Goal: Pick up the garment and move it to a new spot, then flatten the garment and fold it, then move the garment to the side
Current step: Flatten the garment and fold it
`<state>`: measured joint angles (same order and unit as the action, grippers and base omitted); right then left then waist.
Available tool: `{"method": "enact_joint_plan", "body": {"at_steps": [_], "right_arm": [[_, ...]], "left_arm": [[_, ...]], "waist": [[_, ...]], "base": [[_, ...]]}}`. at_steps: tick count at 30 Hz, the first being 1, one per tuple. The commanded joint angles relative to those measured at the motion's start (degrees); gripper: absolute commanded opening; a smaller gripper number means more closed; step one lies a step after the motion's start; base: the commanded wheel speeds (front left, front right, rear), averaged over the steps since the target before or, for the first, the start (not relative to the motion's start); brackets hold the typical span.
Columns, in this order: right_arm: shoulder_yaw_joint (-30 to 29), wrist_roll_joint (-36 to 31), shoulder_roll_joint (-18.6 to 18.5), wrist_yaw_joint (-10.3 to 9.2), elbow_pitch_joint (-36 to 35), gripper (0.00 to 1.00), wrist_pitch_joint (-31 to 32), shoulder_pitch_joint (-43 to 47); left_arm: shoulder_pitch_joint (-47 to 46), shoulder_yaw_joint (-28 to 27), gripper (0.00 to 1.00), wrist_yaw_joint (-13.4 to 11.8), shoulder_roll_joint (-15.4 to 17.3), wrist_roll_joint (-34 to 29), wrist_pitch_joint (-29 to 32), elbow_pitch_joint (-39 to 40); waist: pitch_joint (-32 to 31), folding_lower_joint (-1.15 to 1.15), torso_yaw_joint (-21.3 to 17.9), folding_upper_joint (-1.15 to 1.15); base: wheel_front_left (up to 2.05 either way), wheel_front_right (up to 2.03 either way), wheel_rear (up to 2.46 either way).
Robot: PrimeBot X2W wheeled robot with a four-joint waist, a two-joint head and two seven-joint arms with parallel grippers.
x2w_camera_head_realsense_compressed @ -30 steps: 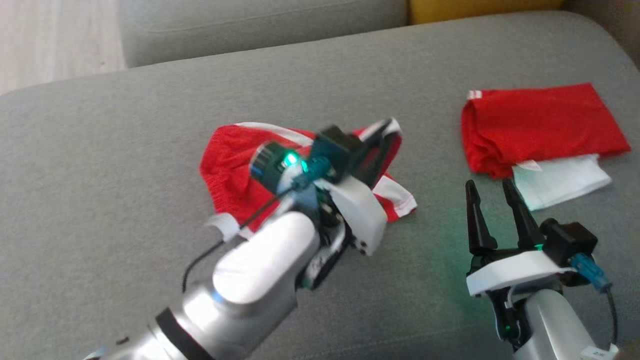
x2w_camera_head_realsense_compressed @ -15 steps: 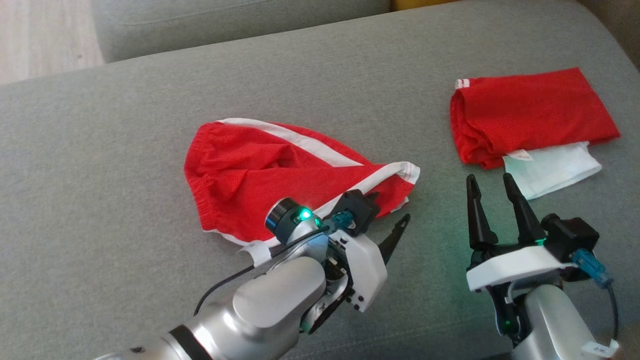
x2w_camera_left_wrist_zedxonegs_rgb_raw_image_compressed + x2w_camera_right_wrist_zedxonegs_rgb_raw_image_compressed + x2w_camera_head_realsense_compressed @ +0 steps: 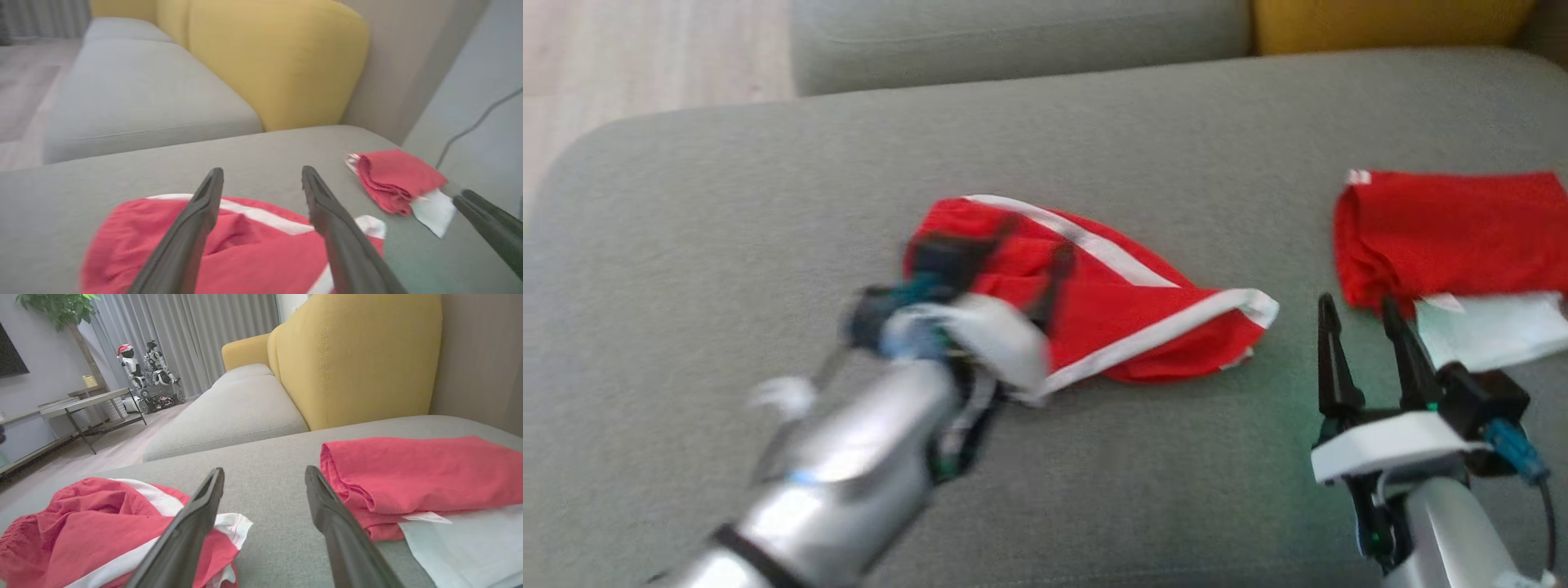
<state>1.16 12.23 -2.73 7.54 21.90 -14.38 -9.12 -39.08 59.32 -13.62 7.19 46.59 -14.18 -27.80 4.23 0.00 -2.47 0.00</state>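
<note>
The garment (image 3: 1143,314), red shorts with white stripes, lies loosely spread in the middle of the grey sofa seat (image 3: 768,212). It also shows in the left wrist view (image 3: 253,249) and the right wrist view (image 3: 90,526). My left gripper (image 3: 1037,241), blurred by motion, hovers over the garment's left part. In its own view the left gripper (image 3: 262,171) is open, with nothing between the fingers. My right gripper (image 3: 1357,304) stands open to the right of the garment, apart from it, and its own view shows the right gripper (image 3: 265,470) empty.
A folded red cloth (image 3: 1454,229) on a white cloth (image 3: 1486,331) lies at the right of the seat, just beyond my right gripper. A yellow backrest (image 3: 351,355) and a second grey seat (image 3: 135,98) stand behind. Wooden floor (image 3: 645,49) lies at the far left.
My left gripper has opened and let go of the garment's striped edge, then swung left over the garment. The garment now lies flatter on the seat. The head camera has shifted.
</note>
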Motion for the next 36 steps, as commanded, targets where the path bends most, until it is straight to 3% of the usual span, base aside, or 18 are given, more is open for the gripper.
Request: {"method": "enact_joint_plan", "body": {"at_steps": [1,6,11,19,23,28,36], "right_arm": [[0.9,-0.6,-0.1,-0.05,-1.9,1.0,-0.6,0.3],[-0.3,-0.9,-0.1,-0.05,-2.1,1.0,-0.6,1.7],[-0.1,-0.7,-0.1,-0.05,-2.4,1.0,-0.6,2.3],[0.1,-1.4,-0.1,-0.05,-3.1,1.0,-0.1,1.6],[0.2,-1.5,-0.1,-0.05,-3.5,1.0,0.1,1.2],[0.5,-1.5,-0.1,-0.05,-4.0,1.0,0.3,0.4],[0.8,-1.4,-0.1,-0.05,-4.0,1.0,0.2,-0.5]], "left_arm": [[0.9,-4.5,1.0,0.0,3.7,0.7,-0.7,2.7],[10.0,-14.9,1.0,0.5,10.4,-0.8,-0.8,10.7],[19.5,-20.1,1.0,4.0,13.4,-3.6,-0.8,14.3],[23.3,-22.8,1.0,9.5,12.1,-8.7,-0.8,11.7],[22.0,-21.7,1.0,11.0,12.1,-11.8,-0.8,8.8],[17.5,-17.8,1.0,11.8,12.4,-17.2,0.0,-0.2],[11.5,-15.6,1.0,14.7,10.7,-20.0,-0.4,-7.6]], "waist": [[-1.5,0.0,2.2,0.0],[-2.7,0.0,4.6,0.0],[-2.8,0.0,5.2,0.0],[-1.4,0.0,4.1,0.0],[-0.6,0.0,3.5,0.0],[1.1,0.0,2.1,0.0],[3.0,0.0,0.8,0.0]], "base": [[0.0,0.0,0.0],[0.0,0.0,0.0],[0.0,0.0,0.0],[0.0,0.0,0.0],[0.0,0.0,0.0],[0.0,0.0,0.0],[0.0,0.0,0.0]]}}
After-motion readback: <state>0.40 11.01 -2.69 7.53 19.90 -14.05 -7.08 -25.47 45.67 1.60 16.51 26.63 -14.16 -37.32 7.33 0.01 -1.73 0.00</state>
